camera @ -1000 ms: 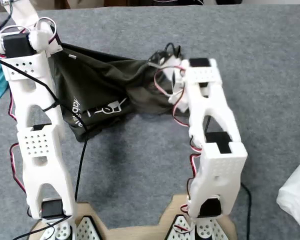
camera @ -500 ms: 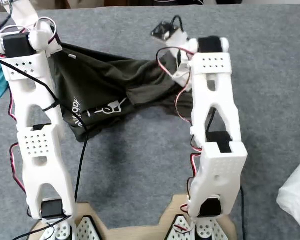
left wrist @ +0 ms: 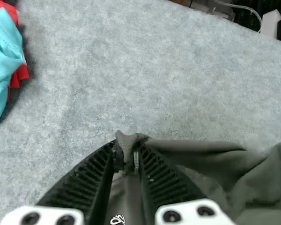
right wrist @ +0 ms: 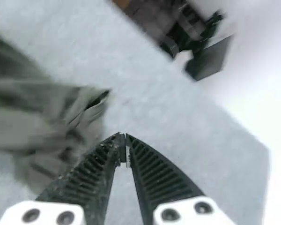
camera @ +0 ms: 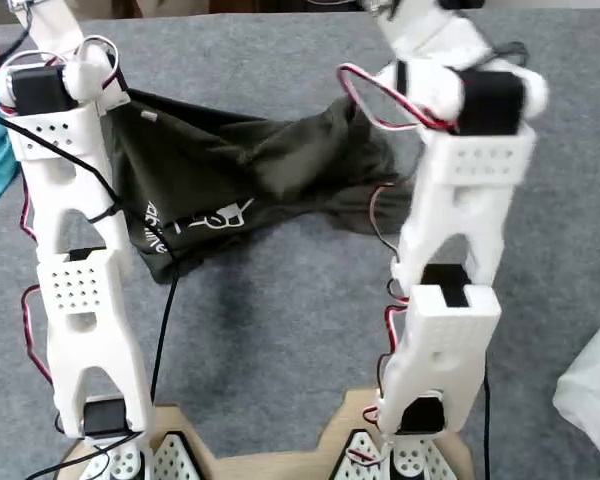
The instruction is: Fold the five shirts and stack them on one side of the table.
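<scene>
Left wrist view: left claw (left wrist: 129,152) tight on dark shirt (left wrist: 210,161); right claw (right wrist: 124,143) closed, empty.

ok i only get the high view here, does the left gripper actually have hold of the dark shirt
observer: yes, the left wrist view shows the left gripper shut on a bunched edge of the dark shirt.
operator: and the right one, holding anything
observer: no, the right gripper is shut and empty, over bare grey table, with the shirt's edge off to one side of it.
</scene>
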### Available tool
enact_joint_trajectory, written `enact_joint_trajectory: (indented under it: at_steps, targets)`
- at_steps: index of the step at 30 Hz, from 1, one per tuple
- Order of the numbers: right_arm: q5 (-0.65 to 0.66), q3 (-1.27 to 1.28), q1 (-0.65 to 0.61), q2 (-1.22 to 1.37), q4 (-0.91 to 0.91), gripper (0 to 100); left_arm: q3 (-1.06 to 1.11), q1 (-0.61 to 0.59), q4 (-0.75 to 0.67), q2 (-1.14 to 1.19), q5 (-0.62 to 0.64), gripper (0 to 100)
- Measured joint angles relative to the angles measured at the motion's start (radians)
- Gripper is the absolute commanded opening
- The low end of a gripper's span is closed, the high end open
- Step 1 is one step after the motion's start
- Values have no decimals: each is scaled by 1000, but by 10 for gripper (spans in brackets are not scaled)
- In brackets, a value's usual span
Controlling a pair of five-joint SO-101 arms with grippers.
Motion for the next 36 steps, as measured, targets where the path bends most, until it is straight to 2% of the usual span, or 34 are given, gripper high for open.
enact_joint_trajectory:
  at_steps: [4, 8, 12, 16, 22, 31, 36]
  targets:
    - [-3, -87, 17, -75, 2, 5, 0, 29, 0, -118, 0, 19]
    - [-3, -57, 17, -110, 2, 5, -3, 69, 2, -253, 0, 19]
    - [-17, 176, 17, -109, 2, 5, 28, 75, 2, -276, 0, 19]
    - [-89, 497, -6, -101, -18, 35, 103, 75, 2, -276, 0, 19]
    - [-281, 832, -84, -18, -190, 118, 189, 75, 2, -276, 0, 19]
    - [-743, 865, -160, 103, -210, 122, 250, 75, 2, -276, 0, 19]
    - [-855, 867, -160, 167, -210, 121, 250, 75, 2, -276, 0, 19]
